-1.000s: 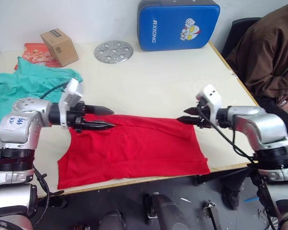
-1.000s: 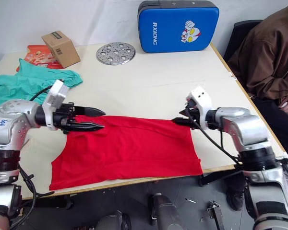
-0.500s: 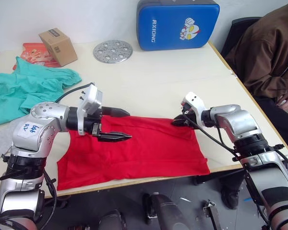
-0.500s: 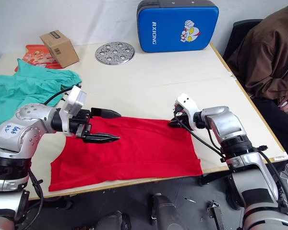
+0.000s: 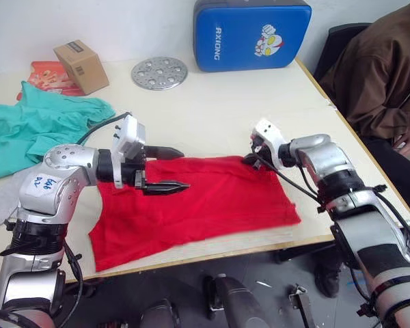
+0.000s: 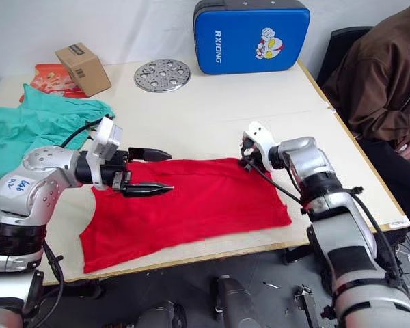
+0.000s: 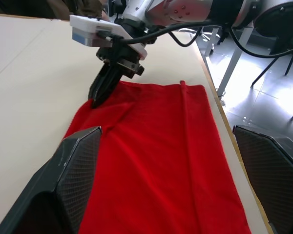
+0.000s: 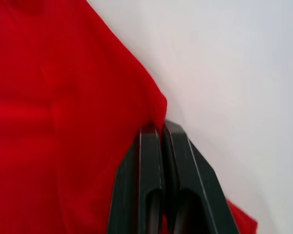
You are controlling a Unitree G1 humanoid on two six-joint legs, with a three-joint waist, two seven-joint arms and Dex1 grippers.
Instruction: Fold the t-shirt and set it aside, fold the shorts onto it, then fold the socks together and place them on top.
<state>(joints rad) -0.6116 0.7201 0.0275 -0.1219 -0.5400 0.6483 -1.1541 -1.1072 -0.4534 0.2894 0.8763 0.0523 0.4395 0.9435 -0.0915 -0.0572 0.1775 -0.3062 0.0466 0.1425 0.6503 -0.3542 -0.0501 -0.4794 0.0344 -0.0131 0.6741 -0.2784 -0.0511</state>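
We've got the t-shirt (image 6: 191, 198) spread flat along the near edge of the bench (image 6: 212, 116), a wide red sheet with its lower corner hanging close to that front edge on our left side. Our right claw (image 6: 246, 162) is down at the shirt's far right corner, fingers pressed together with the red cloth pinched between their tips, and from the right wrist view we see the hem bunched right at those closed fingers (image 8: 149, 161). Our left claw (image 6: 154, 171) sits over the shirt's far left portion, its two black fingers spread well apart, one above the other, gripping nothing; from the head views we can't tell whether the lower finger touches the cloth or rides just above it. In the left wrist view the two fingers (image 7: 73, 170) stand wide on either side, the shirt stretching away between them to the right claw at the far corner. The shorts (image 6: 34, 130) lie crumpled in a teal heap toward the bench's left edge, well apart from the shirt. At the far left corner stands a cardboard box (image 6: 82, 60), a perforated metal disc (image 6: 162, 74) beside it, and a blue pad (image 6: 253, 35) against the back edge. A person in a brown jacket (image 6: 379, 75) sits past the right edge.
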